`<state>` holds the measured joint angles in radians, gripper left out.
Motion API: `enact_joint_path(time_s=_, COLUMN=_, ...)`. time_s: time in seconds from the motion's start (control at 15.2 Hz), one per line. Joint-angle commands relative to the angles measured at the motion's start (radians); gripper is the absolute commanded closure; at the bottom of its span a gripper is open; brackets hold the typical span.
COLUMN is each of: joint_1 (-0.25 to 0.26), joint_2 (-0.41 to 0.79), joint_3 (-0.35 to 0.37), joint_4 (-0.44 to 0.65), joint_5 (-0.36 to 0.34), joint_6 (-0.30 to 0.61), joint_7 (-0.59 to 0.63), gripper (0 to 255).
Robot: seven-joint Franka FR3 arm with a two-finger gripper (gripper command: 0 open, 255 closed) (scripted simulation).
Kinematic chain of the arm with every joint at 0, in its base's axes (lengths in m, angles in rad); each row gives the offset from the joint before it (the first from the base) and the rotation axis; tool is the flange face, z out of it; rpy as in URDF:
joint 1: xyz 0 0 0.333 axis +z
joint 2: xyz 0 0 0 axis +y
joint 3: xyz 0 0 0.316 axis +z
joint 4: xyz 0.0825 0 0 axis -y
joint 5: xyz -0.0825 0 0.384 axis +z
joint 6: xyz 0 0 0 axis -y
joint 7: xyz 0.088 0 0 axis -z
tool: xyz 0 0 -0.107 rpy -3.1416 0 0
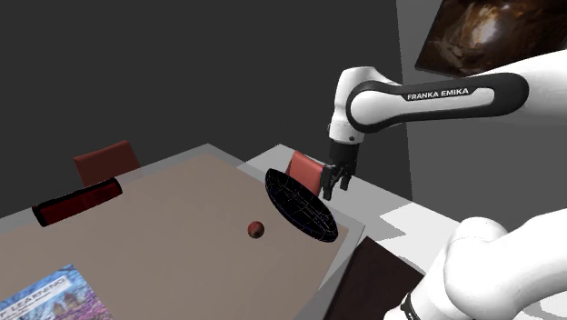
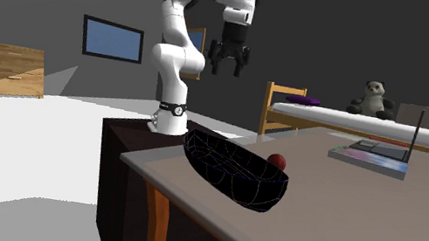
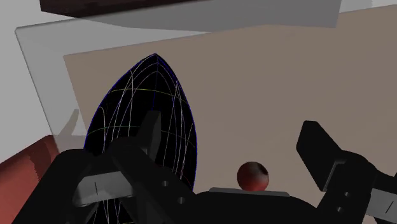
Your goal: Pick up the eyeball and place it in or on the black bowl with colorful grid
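My pincer hangs spread and empty, well above the table, over the right end of the black bowl as the shoulder view has it; I judge the jaws stand wide because nothing has been taken yet and the ball must pass between them. The eyeball lies on the bare table just beside the bowl, on the shoulder view's left of it, apart from its rim; to me it reads as a dark red ball, and I can make out no iris or pupil. The bowl sits near the table edge closest to my stand, so I reckon the carry will be short once I have the ball. From the second exterior view the eyeball is on the bowl's far side and the rim cuts off its lower part; in the wrist view my own hand hides its underside, and one finger covers part of the bowl's wall. Whether the bowl rests flat or tipped I cannot tell.
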<state>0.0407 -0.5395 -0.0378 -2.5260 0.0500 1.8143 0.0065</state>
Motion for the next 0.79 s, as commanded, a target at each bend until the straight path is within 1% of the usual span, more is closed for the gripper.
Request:
enact_joint_path(time_s=0.0, joint_1=0.008, joint_2=0.064, joint_3=0.0, joint_4=-0.002, joint_5=0.025, joint_6=0.076, joint_7=0.003, gripper=0)
enact_joint_path(time_s=0.33, joint_1=0.033, joint_2=0.239, joint_3=-0.002, joint_4=0.018, joint_5=0.096, joint_6=0.251, joint_7=-0.005, gripper=0)
enact_joint_path(time_s=0.73, joint_1=0.063, joint_2=0.467, joint_3=0.001, joint_4=0.092, joint_5=0.203, joint_6=0.425, joint_7=-0.04, gripper=0)
